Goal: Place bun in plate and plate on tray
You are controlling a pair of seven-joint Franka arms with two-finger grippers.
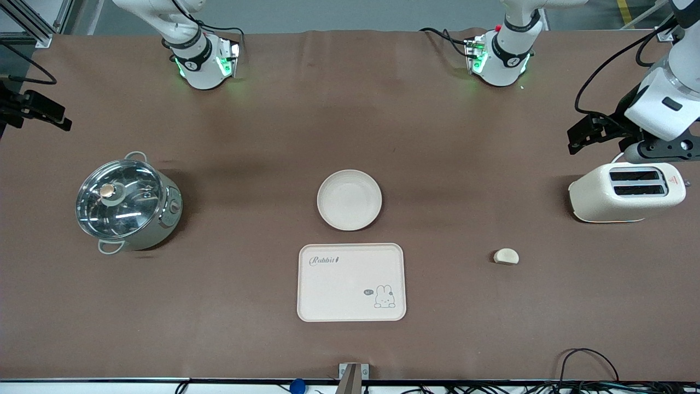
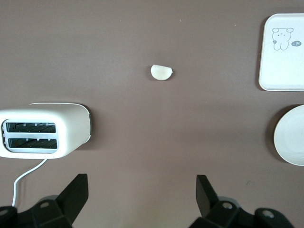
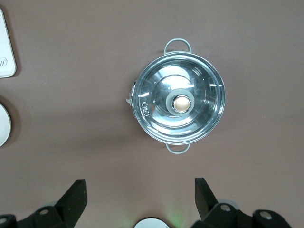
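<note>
Nothing started yet: right gripper [image 3: 137, 197] hangs over the pot [image 1: 127, 203], jaws released. Empty plate [image 1: 349, 199] sits just above the tray [image 1: 351, 282], so it's an easy slide. Bun [image 1: 506, 256] lies alone on the surface near the toaster [image 1: 626, 192], in front of the left gripper [image 2: 142, 197], also spread open

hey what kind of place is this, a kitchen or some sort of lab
Most likely a robot lab staged as a kitchen: two arms are mounted at a brown-covered table, aluminium framing stands in one corner, and a toaster, lidded pot and tray lie spread out.
</note>
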